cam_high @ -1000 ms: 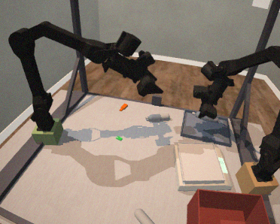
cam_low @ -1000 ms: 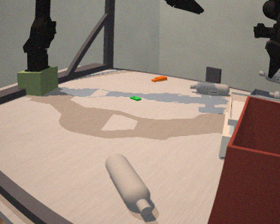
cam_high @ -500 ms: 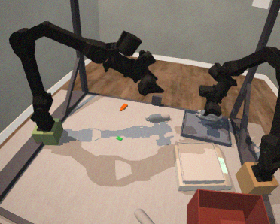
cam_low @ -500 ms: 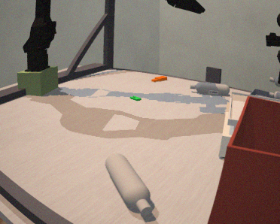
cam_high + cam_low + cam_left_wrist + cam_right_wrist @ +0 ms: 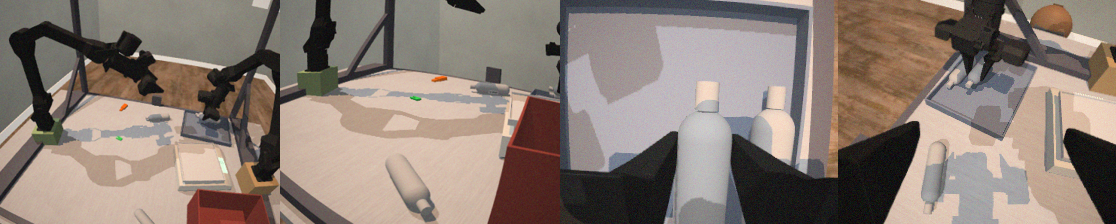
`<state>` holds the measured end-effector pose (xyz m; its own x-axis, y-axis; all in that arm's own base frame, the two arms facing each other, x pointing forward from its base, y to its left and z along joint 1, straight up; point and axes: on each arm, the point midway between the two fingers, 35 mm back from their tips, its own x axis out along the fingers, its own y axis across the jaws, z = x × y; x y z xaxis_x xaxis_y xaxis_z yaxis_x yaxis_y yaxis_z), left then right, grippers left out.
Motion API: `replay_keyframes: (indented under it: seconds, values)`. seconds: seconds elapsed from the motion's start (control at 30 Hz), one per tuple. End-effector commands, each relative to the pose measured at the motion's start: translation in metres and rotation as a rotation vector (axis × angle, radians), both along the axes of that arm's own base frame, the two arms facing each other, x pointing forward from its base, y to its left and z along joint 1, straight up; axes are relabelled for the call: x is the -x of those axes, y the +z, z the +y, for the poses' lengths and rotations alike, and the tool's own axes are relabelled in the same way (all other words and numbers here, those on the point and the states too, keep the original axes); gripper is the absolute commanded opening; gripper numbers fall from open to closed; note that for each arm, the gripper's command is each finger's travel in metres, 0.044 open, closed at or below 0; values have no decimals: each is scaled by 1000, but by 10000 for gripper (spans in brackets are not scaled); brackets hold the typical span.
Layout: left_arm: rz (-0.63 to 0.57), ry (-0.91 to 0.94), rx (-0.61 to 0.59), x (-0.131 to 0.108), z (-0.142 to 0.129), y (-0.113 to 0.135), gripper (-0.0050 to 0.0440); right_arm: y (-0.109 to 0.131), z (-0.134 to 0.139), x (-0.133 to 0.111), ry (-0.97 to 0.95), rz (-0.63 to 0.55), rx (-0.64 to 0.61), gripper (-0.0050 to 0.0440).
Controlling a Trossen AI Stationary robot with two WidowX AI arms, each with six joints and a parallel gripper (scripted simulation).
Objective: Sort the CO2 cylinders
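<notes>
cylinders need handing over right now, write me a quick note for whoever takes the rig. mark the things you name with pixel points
Left gripper [image 5: 211, 118] [image 5: 705, 135] [image 5: 975, 81]: shut on a cylinder [image 5: 216, 121] [image 5: 704, 165] [image 5: 973, 79] at the tray [image 5: 206, 140] [image 5: 536, 92] [image 5: 802, 75] [image 5: 965, 121]; can't tell if it touches the floor.
Right gripper [image 5: 152, 90] [image 5: 479, 9] [image 5: 992, 129]: open, holding nothing.
Done: another cylinder [image 5: 203, 115] [image 5: 775, 130] [image 5: 956, 76] lies in the tray.
On the table: one cylinder beside the tray [image 5: 158, 117] [image 5: 492, 89] [image 5: 934, 172], one out in front [image 5: 144, 216] [image 5: 408, 182].
Scale [image 5: 201, 165] [image 5: 504, 143] [image 5: 1054, 135]: nothing on it. Scrap bin [image 5: 229, 194] [image 5: 528, 180]: only partly visible.
Left: release the held cylinder if it belongs here, weigh and sort the table pair, move clear. Stamps aren't readable.
</notes>
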<state>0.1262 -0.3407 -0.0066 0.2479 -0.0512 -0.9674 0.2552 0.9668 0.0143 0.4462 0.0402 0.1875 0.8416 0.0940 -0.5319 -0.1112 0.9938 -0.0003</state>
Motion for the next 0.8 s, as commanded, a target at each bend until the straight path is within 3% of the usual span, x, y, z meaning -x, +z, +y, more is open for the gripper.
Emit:
replay_keyframes:
  seconds: [0.0,0.23,0.53,0.77]
  values:
    - [-11,2,43,-1,-9,10,-50,11,1,-1,-1,-25,-3,440]
    - [-12,1,45,-2,-8,11,-50,11,1,-1,-1,-25,-3,440]
    - [-6,3,23,3,3,-13,-50,11,1,-1,-1,-25,-3,440]
    - [-12,1,43,-1,-8,-15,-50,11,1,-1,-1,-25,-3,440]
